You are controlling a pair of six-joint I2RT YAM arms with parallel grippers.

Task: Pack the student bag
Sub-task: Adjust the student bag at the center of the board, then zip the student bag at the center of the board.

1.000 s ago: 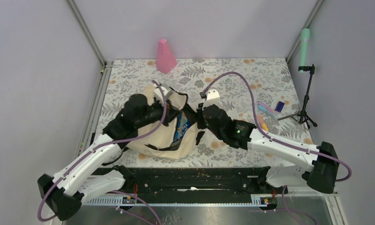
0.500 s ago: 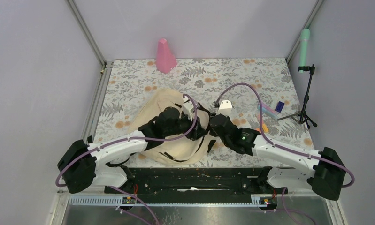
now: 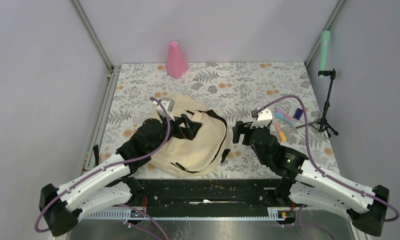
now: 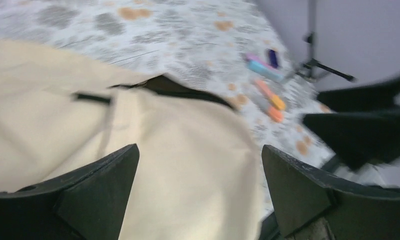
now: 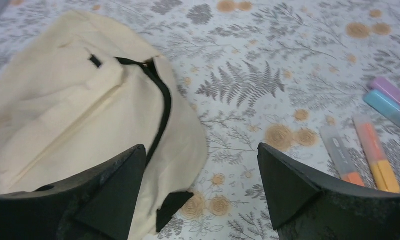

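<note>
Left fingers (image 4: 112, 172) spread wide, nothing held, hovering just above the student bag (image 3: 200, 147). Right fingers (image 5: 120, 172) also wide, empty, over the bag's right edge and bare surface (image 3: 288, 80). Bag lies slumped left of centre, black zip line up. Step, my read: bag just closed, the hands letting go of it. Next move likely calls for the right arm to swing left over the closed bag. Right wrist view shows the markers and pink pen (image 5: 393, 92) sharply. Left wrist view is blurred. Only the top view gives the pink cone (image 3: 176, 60). Can't tell if the zip is open.
</note>
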